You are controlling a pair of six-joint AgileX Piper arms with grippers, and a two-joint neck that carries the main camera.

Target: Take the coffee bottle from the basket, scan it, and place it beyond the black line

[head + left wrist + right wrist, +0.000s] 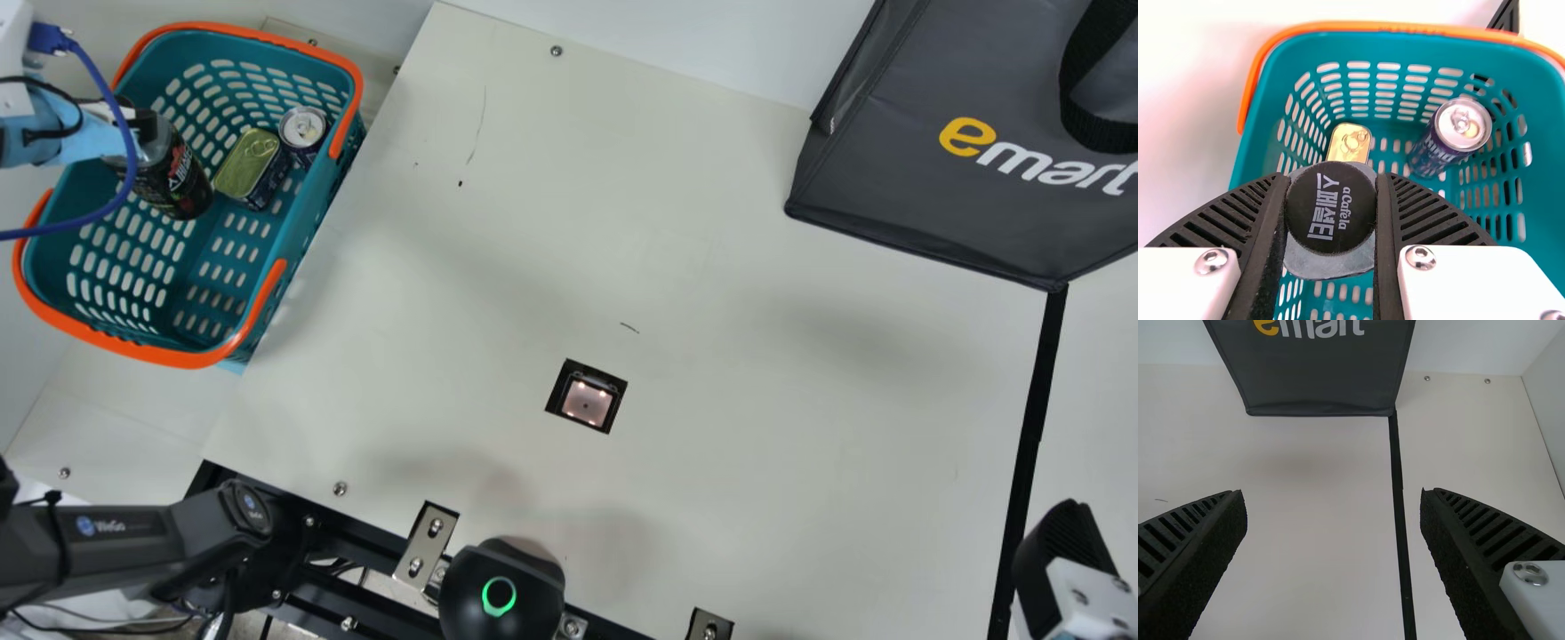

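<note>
Left claw (1333,193) clamped on the coffee bottle (180,182), taken at the cap end, base pointed down inside the basket (308,213). Whether the base is lifted off the basket floor can't be told.

Handling, judged: probably full, so moderately heavy, weight carried low. Body expected stiff, not fragile. Smooth wall, likely slippery if lightly pinched; some swing or twist to be expected when held this high. Best taken at the neck or upper body; cap alone not to be trusted, could be unscrewed. Lower body best left uncovered for the scan.

Looks: round black cap (1331,207) printed in white, greyish translucent shoulder (1321,261), dark body marked with red and white lettering.

Further out: gold-lidded flat tin (249,164) just beside the bottle, drink can (303,128) next to that; either could be knocked on lift-out. Scanner (587,402) set into the table (756,427), black line (1031,427) well apart from it. Right claw (1331,495) spread apart near the line, nothing gripped.
</note>
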